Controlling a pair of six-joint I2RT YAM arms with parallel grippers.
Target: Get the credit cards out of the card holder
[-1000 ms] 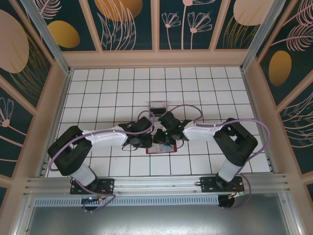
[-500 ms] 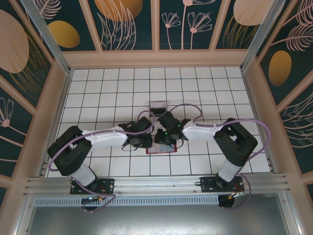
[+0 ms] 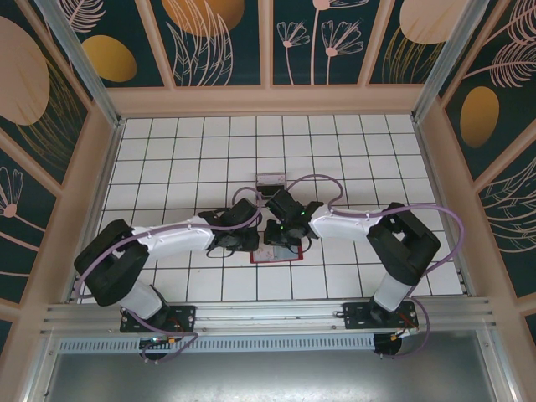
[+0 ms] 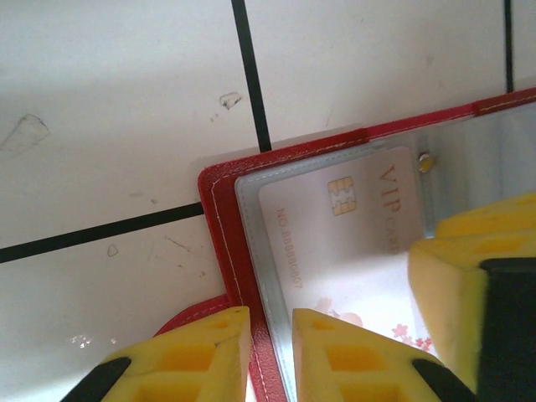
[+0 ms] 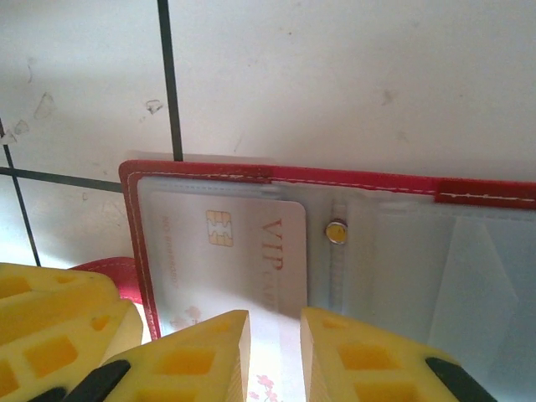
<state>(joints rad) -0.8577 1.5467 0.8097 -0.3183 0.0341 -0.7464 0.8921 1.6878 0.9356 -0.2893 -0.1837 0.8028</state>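
The red card holder (image 3: 275, 255) lies open on the white tiles near the front middle, and both grippers meet over it. Its red rim (image 4: 222, 226) frames a clear sleeve holding a pale credit card (image 4: 335, 234) with a gold chip and "VIP" lettering. My left gripper (image 4: 270, 352) points down at the holder's left edge. Its jaws stand a narrow gap apart, and the red rim runs between them. My right gripper (image 5: 275, 352) hovers at the card (image 5: 243, 243), also narrowly open, with the card's flowered end showing in the gap. In the top view the left gripper (image 3: 245, 239) and right gripper (image 3: 282, 233) almost touch.
A small clear box (image 3: 270, 180) stands just beyond the grippers. A brass snap stud (image 5: 336, 231) sits on the sleeve beside the card. One right finger (image 4: 452, 285) crowds the left wrist view. Wooden walls ring the tiled floor.
The right gripper has edged slightly further over the card holder. The left arm's elbow has swung a little to the left and nearer. The holder has not moved.
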